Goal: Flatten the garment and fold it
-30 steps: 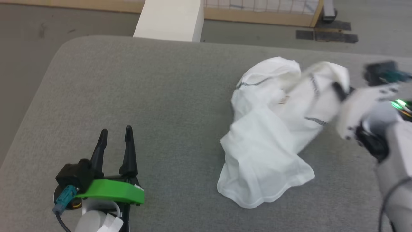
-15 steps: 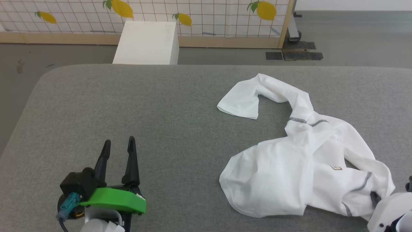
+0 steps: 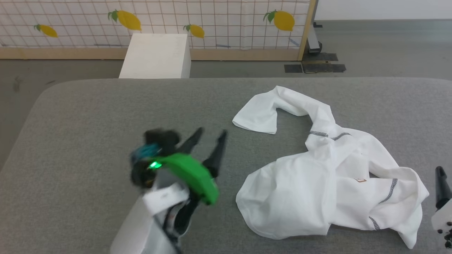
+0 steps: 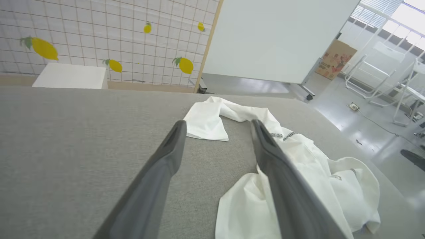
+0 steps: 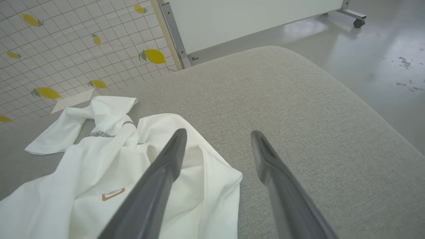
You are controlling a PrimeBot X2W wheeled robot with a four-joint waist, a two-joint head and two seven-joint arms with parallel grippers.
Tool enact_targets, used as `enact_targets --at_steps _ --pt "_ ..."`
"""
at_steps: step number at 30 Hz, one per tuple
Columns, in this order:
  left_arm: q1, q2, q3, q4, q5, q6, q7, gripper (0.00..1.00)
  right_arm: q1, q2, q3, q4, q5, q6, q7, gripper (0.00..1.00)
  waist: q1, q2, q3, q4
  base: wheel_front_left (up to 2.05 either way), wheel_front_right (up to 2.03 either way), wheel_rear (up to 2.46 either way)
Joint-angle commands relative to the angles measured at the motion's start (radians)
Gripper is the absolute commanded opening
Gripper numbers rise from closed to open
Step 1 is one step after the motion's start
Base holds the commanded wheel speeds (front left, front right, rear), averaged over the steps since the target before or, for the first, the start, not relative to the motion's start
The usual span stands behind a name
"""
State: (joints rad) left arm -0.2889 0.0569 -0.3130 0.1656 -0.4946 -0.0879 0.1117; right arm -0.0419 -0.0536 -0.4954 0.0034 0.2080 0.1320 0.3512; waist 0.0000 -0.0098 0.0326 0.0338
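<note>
In the head view the left gripper [image 3: 212,131] is blurred at lower centre, its outlines smeared, and its forearm [image 3: 136,231] is cut by the bottom edge. The garment [image 3: 317,183] lies bunched, folds covering parts of itself; its brown-bordered patch [image 3: 360,180] is too small to read. In the right wrist view the right gripper [image 5: 218,132] has one finger hiding part of the garment, which runs off the left and bottom edges. At the head view's lower right edge, all of that gripper but one finger [image 3: 441,183] and part of its white body is cut off.
</note>
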Motion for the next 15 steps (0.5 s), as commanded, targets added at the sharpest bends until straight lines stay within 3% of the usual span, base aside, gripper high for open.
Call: enact_targets --at_steps 1,5,9,15 --pt "-0.05 -0.006 -0.042 0.016 -0.04 -0.002 0.055 1.0 -0.015 0.003 0.009 -0.005 -0.01 -0.001 0.007 1.0 0.0 0.0095 0.009 -0.017 0.0 0.0 0.0" --pt "-0.182 -0.006 -0.24 0.082 -0.124 0.045 0.297 1.0 -0.023 0.003 0.044 0.011 -0.004 -0.001 0.012 1.0 0.0 0.0095 0.037 -0.056 0.0 0.0 0.0" --pt "-0.264 -0.006 -0.366 0.151 -0.149 0.088 0.502 1.0 -0.034 0.003 0.068 0.027 -0.001 -0.001 0.001 1.0 0.0 0.0095 0.07 -0.094 0.0 0.0 0.0" --pt "-0.3 -0.006 -0.425 0.195 -0.17 0.105 0.604 1.0 -0.041 0.003 0.059 0.04 -0.007 -0.001 -0.021 1.0 0.0 0.0095 0.104 -0.123 0.0 0.0 0.0"
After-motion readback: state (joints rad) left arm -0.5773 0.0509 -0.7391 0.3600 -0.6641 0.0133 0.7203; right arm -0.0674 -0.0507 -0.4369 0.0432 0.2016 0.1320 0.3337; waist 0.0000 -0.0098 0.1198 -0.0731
